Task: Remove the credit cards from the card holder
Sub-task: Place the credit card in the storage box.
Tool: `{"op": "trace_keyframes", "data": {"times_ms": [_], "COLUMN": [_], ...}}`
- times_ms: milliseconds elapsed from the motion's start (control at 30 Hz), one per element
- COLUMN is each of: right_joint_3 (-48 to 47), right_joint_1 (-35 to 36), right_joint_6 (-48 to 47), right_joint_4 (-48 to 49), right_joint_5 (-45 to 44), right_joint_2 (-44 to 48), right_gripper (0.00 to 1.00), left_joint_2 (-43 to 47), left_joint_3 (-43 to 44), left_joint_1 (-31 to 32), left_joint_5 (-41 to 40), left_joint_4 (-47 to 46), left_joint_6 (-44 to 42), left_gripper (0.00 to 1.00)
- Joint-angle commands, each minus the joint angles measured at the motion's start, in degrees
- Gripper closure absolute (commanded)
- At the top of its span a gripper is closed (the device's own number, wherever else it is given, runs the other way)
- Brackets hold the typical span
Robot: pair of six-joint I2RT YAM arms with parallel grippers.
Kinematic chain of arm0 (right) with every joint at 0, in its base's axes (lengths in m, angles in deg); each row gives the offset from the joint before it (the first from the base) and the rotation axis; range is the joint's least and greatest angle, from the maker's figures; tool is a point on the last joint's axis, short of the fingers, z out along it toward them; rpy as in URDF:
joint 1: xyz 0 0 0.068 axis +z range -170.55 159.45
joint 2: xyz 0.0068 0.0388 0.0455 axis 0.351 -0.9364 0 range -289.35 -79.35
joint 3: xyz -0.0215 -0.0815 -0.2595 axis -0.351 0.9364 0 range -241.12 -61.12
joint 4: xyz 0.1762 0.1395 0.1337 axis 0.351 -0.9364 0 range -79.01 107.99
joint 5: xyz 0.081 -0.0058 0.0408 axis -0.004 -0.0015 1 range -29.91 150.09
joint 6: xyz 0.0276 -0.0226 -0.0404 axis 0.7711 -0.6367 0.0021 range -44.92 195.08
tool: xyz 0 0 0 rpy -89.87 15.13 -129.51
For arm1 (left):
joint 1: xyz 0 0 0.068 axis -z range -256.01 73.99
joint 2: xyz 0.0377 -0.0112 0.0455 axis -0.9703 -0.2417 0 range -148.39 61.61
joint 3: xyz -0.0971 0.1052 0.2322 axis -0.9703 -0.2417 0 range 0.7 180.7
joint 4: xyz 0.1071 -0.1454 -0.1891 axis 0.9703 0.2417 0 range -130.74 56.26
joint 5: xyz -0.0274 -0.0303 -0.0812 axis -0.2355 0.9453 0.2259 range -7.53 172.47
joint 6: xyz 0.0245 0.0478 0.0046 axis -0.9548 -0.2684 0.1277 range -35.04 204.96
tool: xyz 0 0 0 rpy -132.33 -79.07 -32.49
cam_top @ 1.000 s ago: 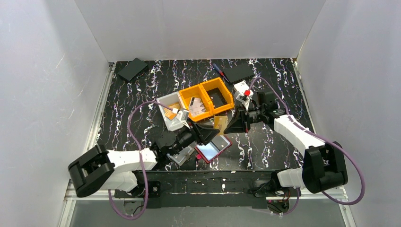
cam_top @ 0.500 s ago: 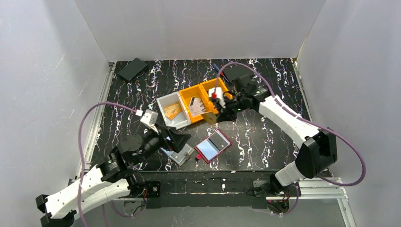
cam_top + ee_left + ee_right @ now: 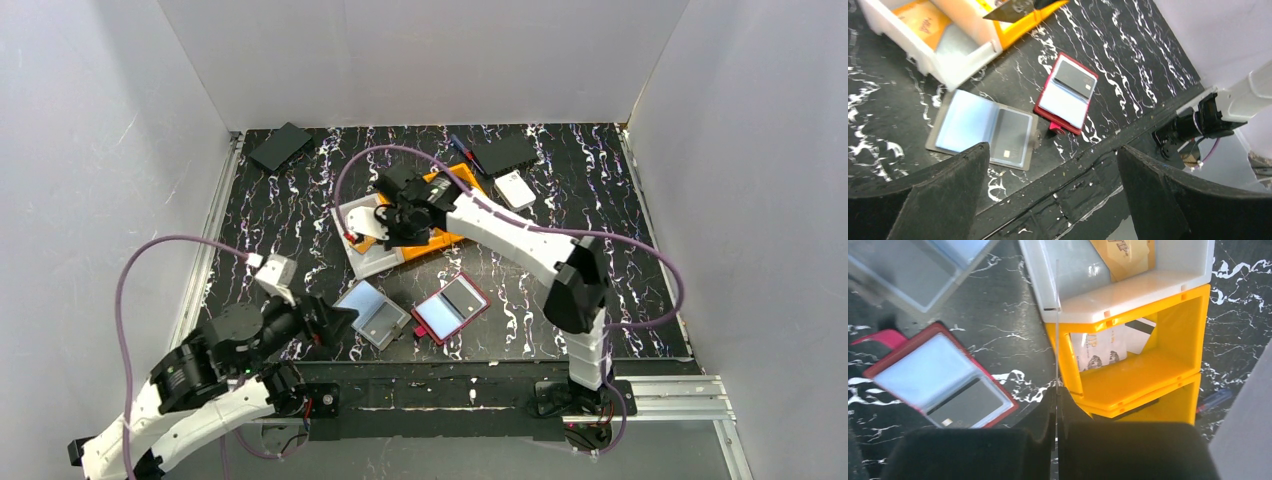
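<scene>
While the card holder [image 3: 451, 307] lies opened flat on the table [image 3: 610, 200], near the front edge and between the two arms, its long axis runs slanted, from near-left to far-right in the top view. The far-right half carries a dark credit card [image 3: 1075, 80] with a small chip. The near-left half looks pale and shiny, and I cannot tell if a card lies in it. A small pink-red tab sticks out at the near-left end.

Just left of it lies a grey holder [image 3: 371, 314], also open, and apart from the red one.

The left gripper [image 3: 335, 318] hovers near the front-left part of the table, its jaws spread wide with nothing between them.

The right gripper [image 3: 1056, 395] is pressed closed on a second card [image 3: 1056, 330]. In the right wrist view this card is seen edge-on, only a thin line, so its face and colour are not readable there. Its far end reaches the wall of the white bin [image 3: 1128, 295]. In the left wrist view only a greyish corner of it shows, cut off by the top border.

Inside the white bin is a tan-orange card [image 3: 923, 20], partly cut off. The orange bin [image 3: 1148, 375] beside it holds a printed card, half hidden by the bin wall.
</scene>
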Motion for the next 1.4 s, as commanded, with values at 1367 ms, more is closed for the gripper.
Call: {"op": "trace_keyframes", "data": {"times_ms": [1367], "right_joint_3": [-20.1], "right_joint_1": [9.2], "right_joint_6": [-8.0], "right_joint_4": [-1.7], "right_joint_5": [-27.2], "right_joint_2": [-26.8], "right_gripper": [0.99], "left_joint_2": [15.2], "left_joint_3": [5.7], "left_joint_1": [-0.2], "left_joint_5": [-7.9], "left_joint_4": [14.5], "left_joint_6": [0.7], "left_gripper": [0.02]}}
